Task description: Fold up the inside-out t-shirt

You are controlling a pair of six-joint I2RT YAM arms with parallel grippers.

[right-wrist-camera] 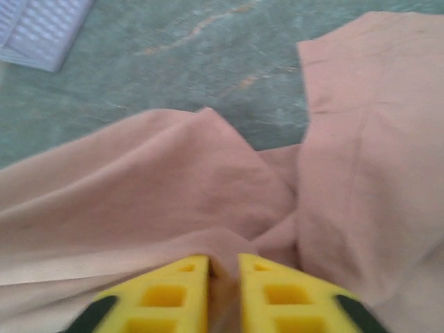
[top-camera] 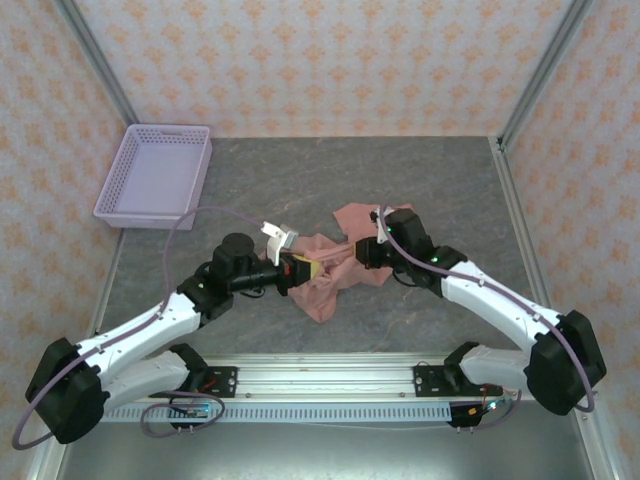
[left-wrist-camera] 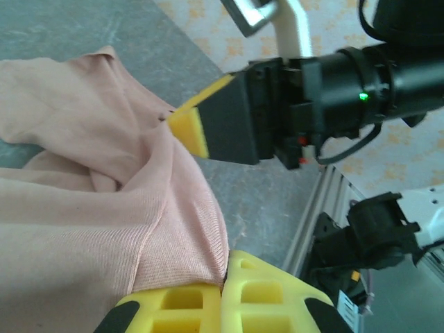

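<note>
A: Fig. 1, enclosure. What bounds it?
B: Walls (top-camera: pixel 330 60) papered cream with an orange floral repeat, joined at the corners by aluminium posts (top-camera: pixel 100 60).
A: And underfoot?
B: A grey marbled tabletop (top-camera: pixel 300 180), evenly lit; a lavender basket (top-camera: pixel 160 170) at its far left corner; an aluminium rail (top-camera: pixel 320 380) along the near edge.

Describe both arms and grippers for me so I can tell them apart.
They are twins: white link shells with black joints on the left arm and right arm. A lilac-grey cable loops along each. The left gripper and right gripper are black-bodied with yellow, hollow-celled fingers. A small green light glows on the right wrist.
</note>
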